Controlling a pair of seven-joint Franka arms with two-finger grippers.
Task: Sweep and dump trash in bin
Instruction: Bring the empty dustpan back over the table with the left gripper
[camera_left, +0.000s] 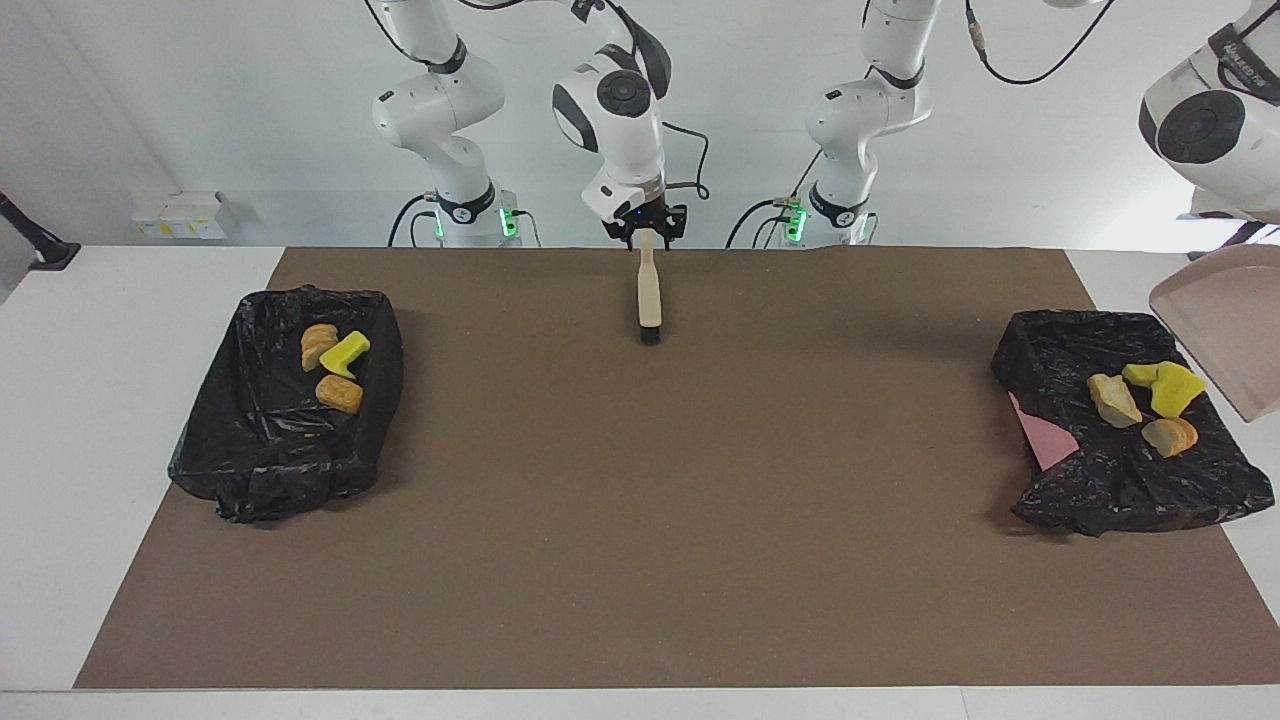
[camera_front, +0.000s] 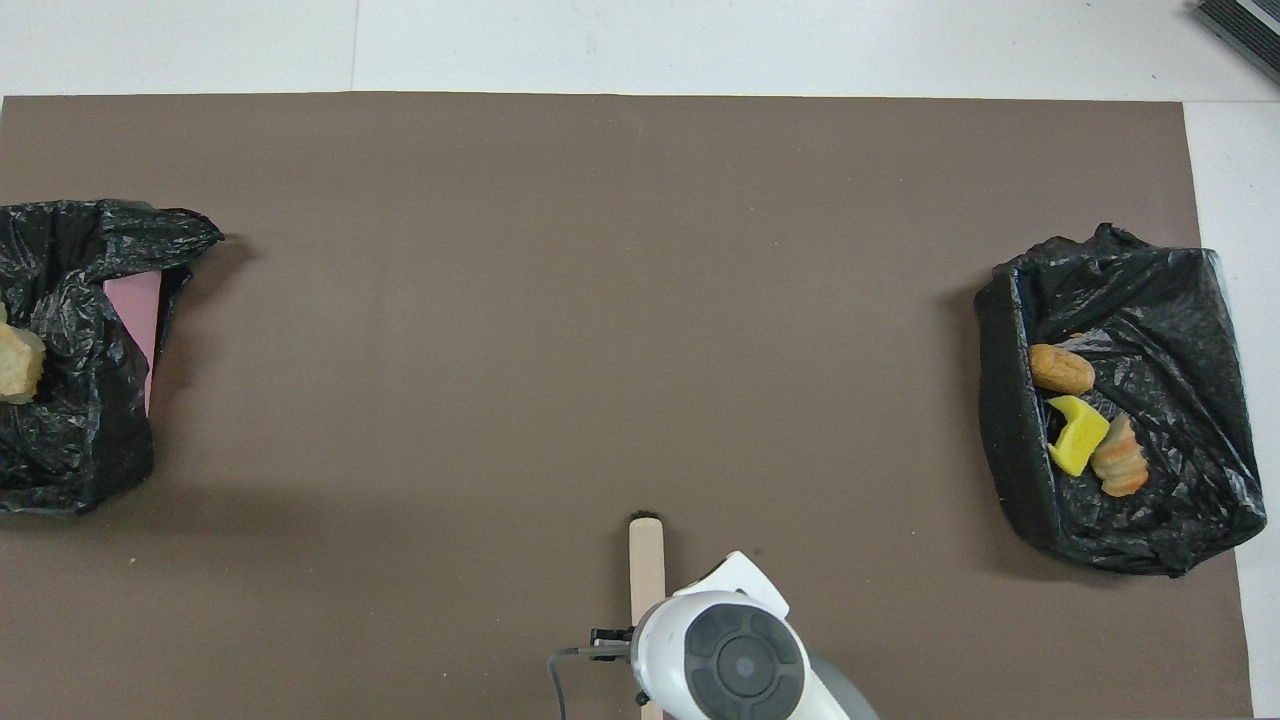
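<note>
**Trash lying in both bins**

Yellow foam chunks and golden bread pieces of trash (camera_left: 1165, 387), jumbled with long axes at mixed angles, in bin (camera_left: 1040, 345) at left arm's end of desk (camera_left: 120, 400); more in other bin (camera_left: 260, 440). Overhead, only one pale piece there. Raised dustpan (camera_left: 1225, 330) clamped by unseen left gripper. Over brush (camera_left: 649, 295) handle, right gripper (camera_left: 646, 232), fingers parted.

Right tool (camera_left: 646, 232) low, central; left arm raised.

Two lined bins (camera_left: 290, 400) (camera_left: 1120, 440); seven trash pieces (camera_left: 340, 355); one brush (camera_left: 649, 290); one dustpan (camera_left: 1225, 325).
</note>
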